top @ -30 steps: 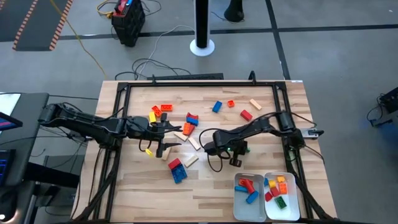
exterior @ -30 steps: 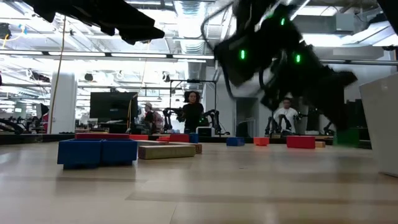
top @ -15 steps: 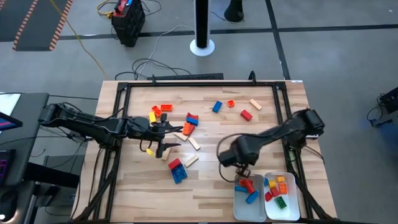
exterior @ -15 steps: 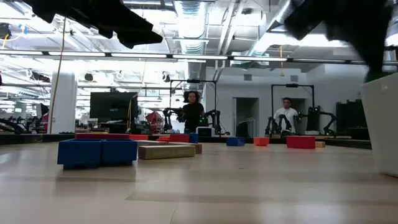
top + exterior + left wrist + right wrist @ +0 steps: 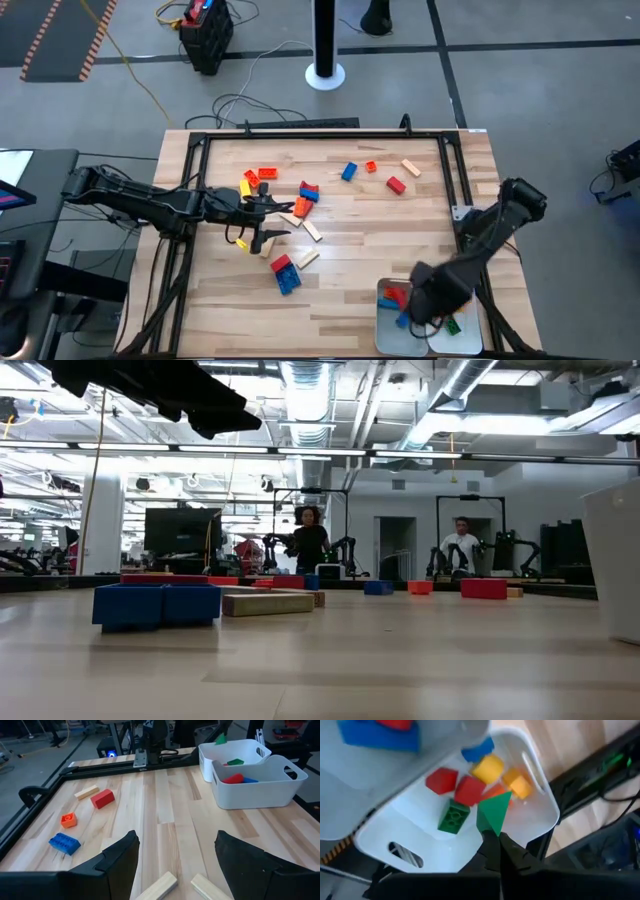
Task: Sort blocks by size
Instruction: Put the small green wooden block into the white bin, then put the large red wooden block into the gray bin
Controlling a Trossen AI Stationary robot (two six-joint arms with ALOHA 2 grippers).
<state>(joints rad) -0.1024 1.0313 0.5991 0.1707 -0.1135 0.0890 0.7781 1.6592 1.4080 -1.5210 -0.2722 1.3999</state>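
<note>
Several loose blocks (image 5: 300,195) in red, blue, orange, yellow and tan lie flat on the wooden table; two of them are a blue one (image 5: 157,603) and a tan one (image 5: 268,602). My left gripper (image 5: 278,220) hovers open over the table's left middle, next to tan blocks (image 5: 160,887), with nothing between its fingers. My right gripper (image 5: 496,842) is at the near right, shut on a green block (image 5: 495,812) above the right white tray (image 5: 540,827). That tray holds several sorted blocks. The left tray (image 5: 385,335) holds red and blue ones. My right gripper pinches the green block by its end nearest the fingers (image 5: 492,831), between the two fingertips. The fingers point steeply down from above. The block sticks out beyond the tips, tilted, lifted clear above the blocks lying in the right tray.
A black frame rail (image 5: 320,135) runs around the table. The two trays (image 5: 260,785) stand side by side at the near right corner. Bare wood (image 5: 350,260) lies between the block cluster and the trays. People stand in the room beyond the table's far edge (image 5: 310,545).
My right gripper has swung from the table's middle toward the near right corner and risen, rolling its wrist. It has carried the green block, shut on it throughout, to above the right tray.
</note>
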